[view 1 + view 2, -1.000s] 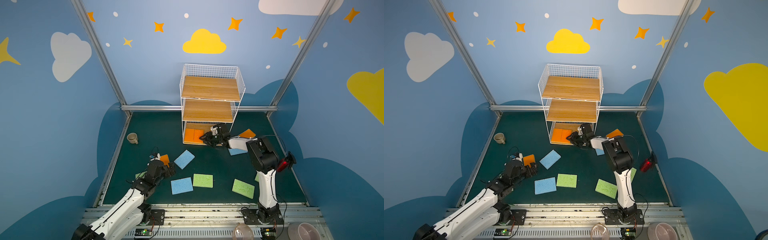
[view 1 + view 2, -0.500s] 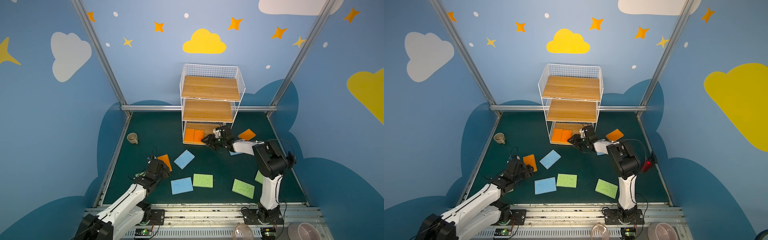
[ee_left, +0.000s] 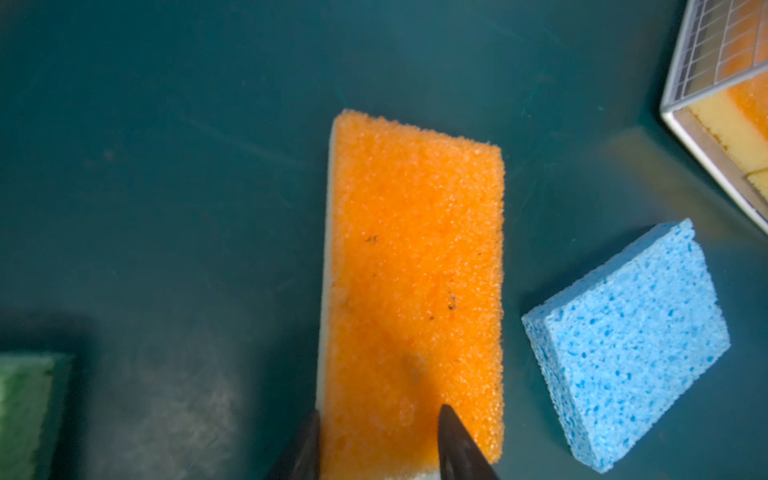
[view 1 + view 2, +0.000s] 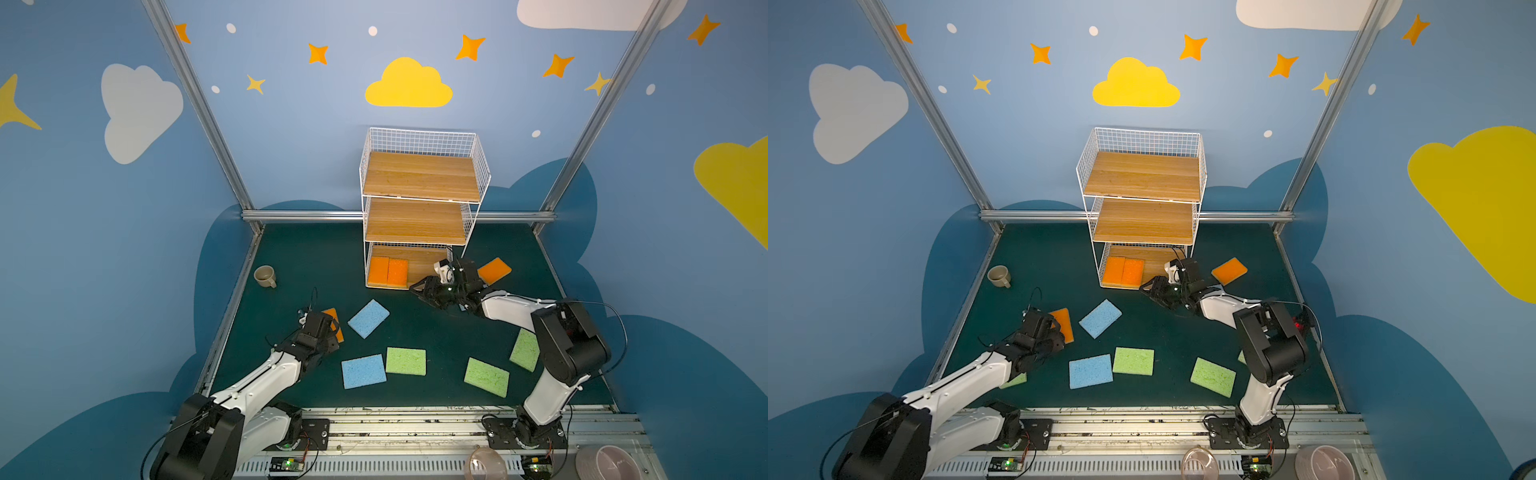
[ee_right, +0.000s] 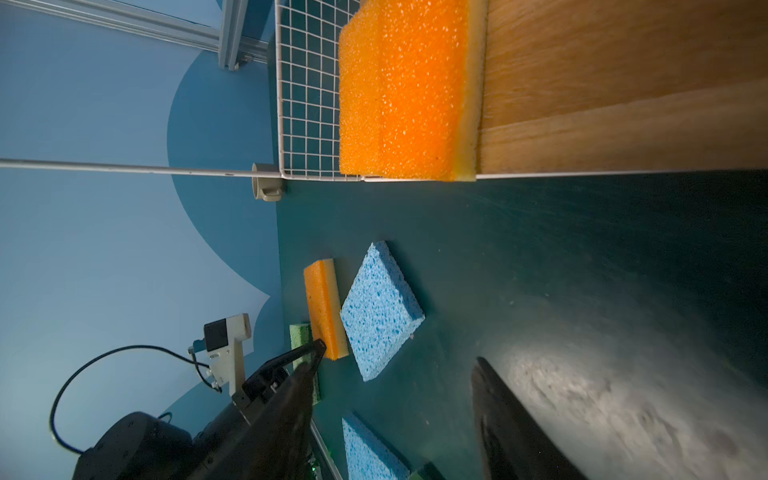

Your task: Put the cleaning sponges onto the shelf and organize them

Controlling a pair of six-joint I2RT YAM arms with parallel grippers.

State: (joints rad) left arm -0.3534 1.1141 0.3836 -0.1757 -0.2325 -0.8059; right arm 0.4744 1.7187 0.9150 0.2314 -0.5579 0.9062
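1. Two orange sponges lie side by side on the lowest board of the shelf, at its left end. Both upper boards are bare.
2. The step in hand, as I judge it, is the pick of a third orange sponge. It lies on the green mat, in the lower left of both top views.
3. The left gripper is at the near end of this sponge with its jaws about half closed. One fingertip is beside the pale edge and one is over the orange face. Whether they already pinch it, I cannot tell.
4. The right gripper hangs low in front of the lowest board, with its jaws wide apart and nothing between them.
5. The next move calls for a firm pinch and a lift. Then comes a carry up and to the right in the frame, to the free place beside the two on the board.
6. Several blue sponges and green sponges lie loose on the mat.
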